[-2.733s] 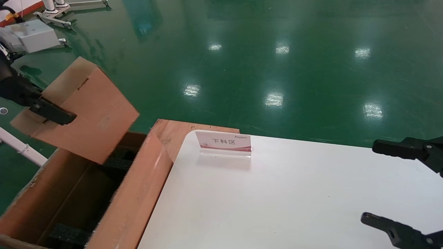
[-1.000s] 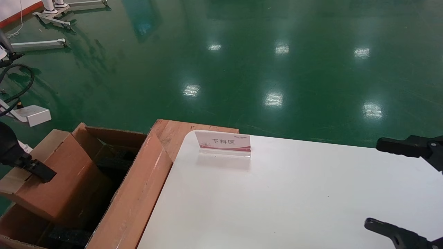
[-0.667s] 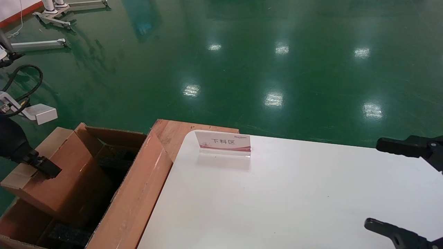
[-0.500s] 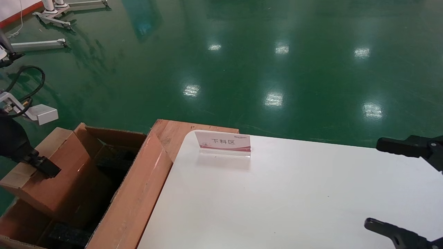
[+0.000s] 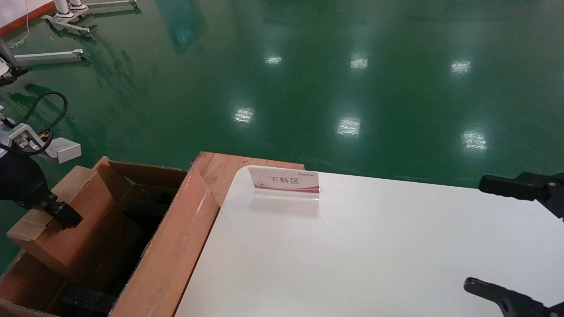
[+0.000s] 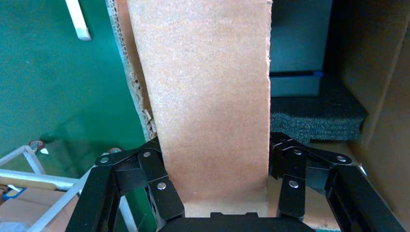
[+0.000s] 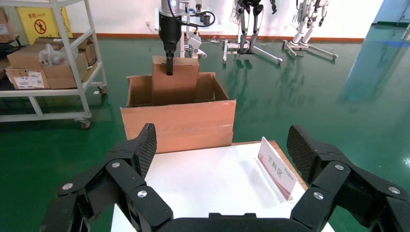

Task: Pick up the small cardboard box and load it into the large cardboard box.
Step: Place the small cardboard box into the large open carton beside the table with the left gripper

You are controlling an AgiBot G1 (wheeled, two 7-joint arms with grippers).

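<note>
The small cardboard box (image 5: 66,229) stands upright and slightly tilted inside the large cardboard box (image 5: 172,251) at the table's left end, with its upper half above the rim. My left gripper (image 5: 61,213) is shut on the small box's top edge. In the left wrist view the tan panel (image 6: 212,87) fills the gap between both fingers (image 6: 159,186). Black foam pads (image 6: 314,113) lie on the large box's floor beside it. My right gripper (image 5: 476,233) hangs open over the table's right side, holding nothing. The right wrist view shows both boxes (image 7: 174,84) (image 7: 179,123) from afar.
A white table (image 5: 352,246) carries a small red-and-white sign (image 5: 284,180) near its far edge. A wooden board (image 5: 220,169) juts out beneath the table's far left corner. A shelf cart (image 7: 48,63) with cartons and several robot stands (image 7: 251,29) sit on the green floor beyond.
The small box came down from above the large box into its opening. Over the last second the left gripper and the box drifted slightly right. The right arm stayed still.
</note>
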